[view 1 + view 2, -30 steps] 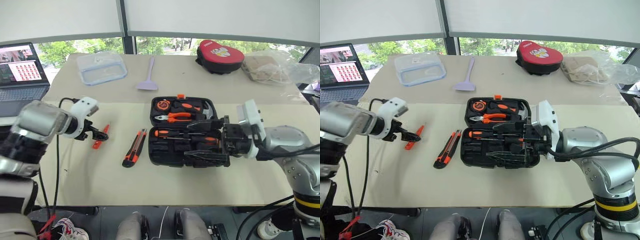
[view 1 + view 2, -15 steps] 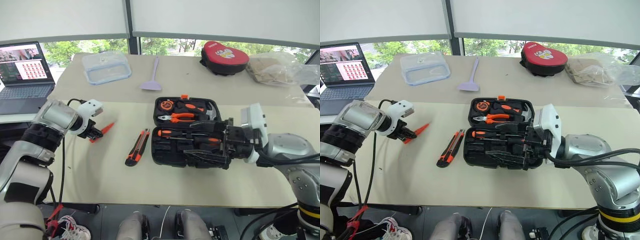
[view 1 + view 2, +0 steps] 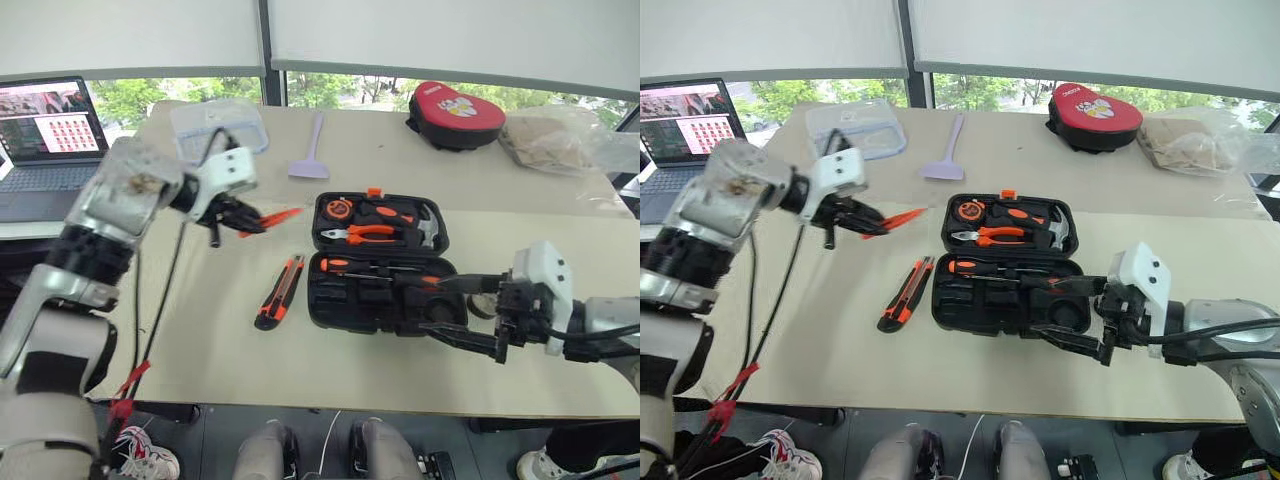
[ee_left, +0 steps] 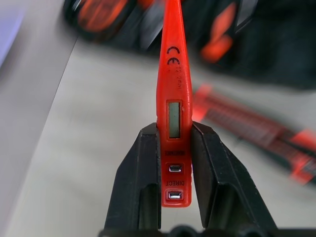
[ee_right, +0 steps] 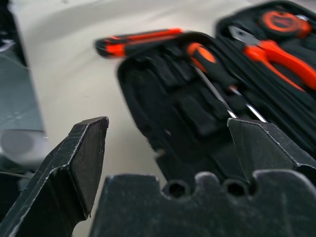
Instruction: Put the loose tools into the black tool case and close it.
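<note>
The left pincer (image 4: 173, 163) was clamped on the butt end of the orange tester screwdriver (image 3: 268, 217), held in the air just left of the open black tool case (image 3: 378, 265). With so little of it gripped, the tester could pivot or slip out short of its slot. The utility knife (image 3: 280, 291) lay beside the case on the desk (image 3: 200, 340). The right pincer (image 3: 470, 315) gaped wide and empty at the case's near right corner, where it risked nudging the case.

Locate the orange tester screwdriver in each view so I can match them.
Left eye: tester screwdriver in the left gripper, lifted left of the black tool case.
Right eye: same, upper left of the case, at.
Left wrist: upright at centre, clamped between both fingers.
Right wrist: I can't find it.
Shared landmark: the orange-black utility knife, also at and.
</note>
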Motion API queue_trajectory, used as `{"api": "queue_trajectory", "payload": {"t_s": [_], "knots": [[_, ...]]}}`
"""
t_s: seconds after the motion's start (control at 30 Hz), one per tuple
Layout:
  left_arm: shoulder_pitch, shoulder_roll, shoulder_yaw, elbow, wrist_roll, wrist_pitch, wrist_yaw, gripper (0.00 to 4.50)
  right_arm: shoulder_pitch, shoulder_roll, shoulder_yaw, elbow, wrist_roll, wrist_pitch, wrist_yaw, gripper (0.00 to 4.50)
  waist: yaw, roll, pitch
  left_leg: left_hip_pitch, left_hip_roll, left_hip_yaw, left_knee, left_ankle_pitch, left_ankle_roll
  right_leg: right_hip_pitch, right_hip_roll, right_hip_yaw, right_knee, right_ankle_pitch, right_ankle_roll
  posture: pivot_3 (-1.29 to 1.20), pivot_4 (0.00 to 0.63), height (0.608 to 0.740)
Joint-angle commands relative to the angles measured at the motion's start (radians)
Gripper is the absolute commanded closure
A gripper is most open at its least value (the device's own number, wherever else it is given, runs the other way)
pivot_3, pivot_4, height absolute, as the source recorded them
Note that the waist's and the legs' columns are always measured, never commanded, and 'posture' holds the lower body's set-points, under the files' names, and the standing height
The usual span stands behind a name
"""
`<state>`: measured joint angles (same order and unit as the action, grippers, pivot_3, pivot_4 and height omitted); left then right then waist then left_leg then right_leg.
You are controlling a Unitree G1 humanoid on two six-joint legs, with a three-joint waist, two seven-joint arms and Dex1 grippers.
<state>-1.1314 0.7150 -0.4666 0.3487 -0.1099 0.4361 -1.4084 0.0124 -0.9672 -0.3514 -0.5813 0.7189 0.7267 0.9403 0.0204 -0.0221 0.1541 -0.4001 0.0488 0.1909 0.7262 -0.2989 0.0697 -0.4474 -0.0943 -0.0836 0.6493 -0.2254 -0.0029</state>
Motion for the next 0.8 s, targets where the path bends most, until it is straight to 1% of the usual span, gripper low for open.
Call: {"api": "queue_trajectory", "payload": {"t_s": [0.03, 0.13, 0.27, 0.37, 0.47, 0.6, 0.8], "knots": [[-0.041, -0.086, -0.057, -0.024, 0.045, 0.005, -0.040, 4.09, 0.012, -0.011, -0.044, 0.005, -0.023, -0.027, -0.004, 0.00, -0.002, 0.000, 0.000, 0.001, 0.000, 0.000, 0.000, 0.000, 0.000, 0.001, 0.000, 0.000, 0.000, 0.000, 0.000, 0.00, 0.150, 0.731], [-0.067, -0.175, -0.102, 0.019, 0.080, -0.011, -0.062, 4.09, 0.024, -0.001, -0.050, -0.004, -0.022, -0.025, -0.008, 0.00, -0.007, 0.000, 0.000, 0.000, 0.000, -0.001, 0.001, 0.000, 0.000, 0.001, 0.001, 0.000, 0.000, 0.000, 0.000, 0.00, 0.150, 0.731], [-0.086, -0.258, -0.129, 0.069, 0.107, 0.017, -0.075, 4.09, 0.034, 0.012, -0.053, -0.014, -0.024, -0.024, -0.023, 0.00, -0.009, 0.000, 0.000, 0.000, 0.000, -0.002, 0.001, 0.000, 0.000, 0.000, 0.001, 0.001, 0.000, 0.000, 0.000, 0.00, 0.150, 0.731], [-0.111, -0.333, -0.162, 0.153, 0.181, 0.089, 0.001, 4.09, 0.050, 0.024, -0.064, -0.026, -0.018, -0.016, -0.044, 0.00, -0.007, 0.000, 0.000, 0.000, 0.000, -0.003, 0.001, 0.000, 0.001, 0.001, 0.001, 0.001, 0.000, 0.000, 0.000, 0.00, 0.150, 0.731], [-0.105, -0.350, -0.189, 0.168, 0.212, 0.111, -0.026, 4.09, 0.063, 0.034, -0.073, -0.036, -0.019, -0.011, -0.060, 0.00, -0.008, 0.000, 0.000, 0.000, 0.000, -0.003, 0.001, -0.001, 0.002, 0.001, 0.000, 0.001, 0.000, 0.000, 0.001, 0.00, 0.150, 0.731], [-0.103, -0.373, -0.205, 0.160, 0.208, 0.180, -0.078, 4.09, 0.069, 0.050, -0.076, -0.043, -0.015, -0.015, -0.080, 0.00, -0.008, 0.000, 0.000, -0.003, 0.000, -0.004, 0.002, -0.001, 0.002, -0.002, 0.000, 0.001, 0.000, 0.000, 0.001, 0.00, 0.150, 0.731], [-0.095, -0.398, -0.236, 0.201, 0.253, 0.149, -0.077, 4.09, 0.076, 0.064, -0.065, -0.050, -0.024, -0.021, -0.098, 0.00, -0.007, 0.000, 0.000, -0.004, 0.000, -0.004, 0.003, -0.001, 0.003, -0.002, 0.000, 0.001, 0.000, 0.000, 0.001, 0.00, 0.150, 0.731]]}}
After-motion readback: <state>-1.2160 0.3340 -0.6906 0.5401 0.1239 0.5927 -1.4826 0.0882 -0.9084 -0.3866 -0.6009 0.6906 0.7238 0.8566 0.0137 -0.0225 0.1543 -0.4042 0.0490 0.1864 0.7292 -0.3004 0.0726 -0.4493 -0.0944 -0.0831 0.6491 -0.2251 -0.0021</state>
